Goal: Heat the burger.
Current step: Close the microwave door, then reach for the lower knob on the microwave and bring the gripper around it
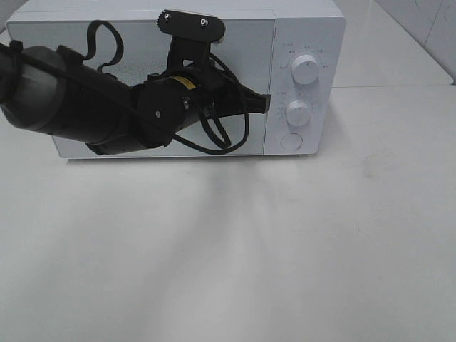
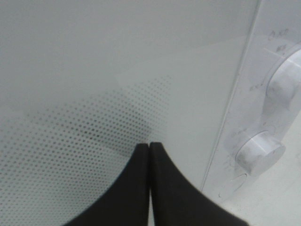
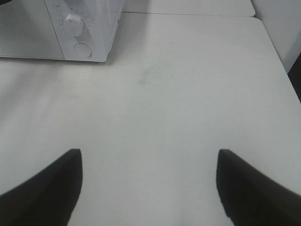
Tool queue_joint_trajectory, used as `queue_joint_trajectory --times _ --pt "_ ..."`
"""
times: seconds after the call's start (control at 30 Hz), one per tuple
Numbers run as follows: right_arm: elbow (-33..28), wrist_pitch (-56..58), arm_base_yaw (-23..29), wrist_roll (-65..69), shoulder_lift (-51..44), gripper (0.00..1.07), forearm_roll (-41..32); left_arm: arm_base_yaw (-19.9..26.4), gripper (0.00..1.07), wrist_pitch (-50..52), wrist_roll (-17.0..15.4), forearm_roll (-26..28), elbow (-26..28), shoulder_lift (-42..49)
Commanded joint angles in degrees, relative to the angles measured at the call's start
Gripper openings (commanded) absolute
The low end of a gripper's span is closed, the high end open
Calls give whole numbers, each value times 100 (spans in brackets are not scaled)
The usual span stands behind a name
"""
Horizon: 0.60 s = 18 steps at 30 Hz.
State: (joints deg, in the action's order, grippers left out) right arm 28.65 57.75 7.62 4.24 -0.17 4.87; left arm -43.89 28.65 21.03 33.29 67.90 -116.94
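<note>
Burger unseen; microwave (image 1: 313, 21) door (image 1: 71, 50) closed. L gripper (image 1: 267, 103), fingers pressed together, empty, at door edge by knobs (image 1: 298, 112). R gripper (image 3: 148, 153) spread wide, empty, over table (image 1: 228, 249).

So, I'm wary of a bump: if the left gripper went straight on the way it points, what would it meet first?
The microwave door, at its dotted glass near the control panel. The left gripper's shut fingers look close to it, perhaps touching; depth is unclear.
</note>
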Motion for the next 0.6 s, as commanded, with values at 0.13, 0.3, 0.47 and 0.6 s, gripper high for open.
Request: queue_joint_trajectory --times 0.13,0.3,0.47,0.6 --pt "-11 -57 -29 -69 -166 76 23 -223 0 -659 510 201 92 286" --pt "-11 -57 -29 -69 -166 76 23 -281 0 -1587 607 201 92 424" --pt "-11 -57 -29 -69 -166 76 23 -281 6 -2716 607 160 92 647" --pt "-11 -57 -29 -69 -166 76 23 -281 39 -3862 607 57 92 710"
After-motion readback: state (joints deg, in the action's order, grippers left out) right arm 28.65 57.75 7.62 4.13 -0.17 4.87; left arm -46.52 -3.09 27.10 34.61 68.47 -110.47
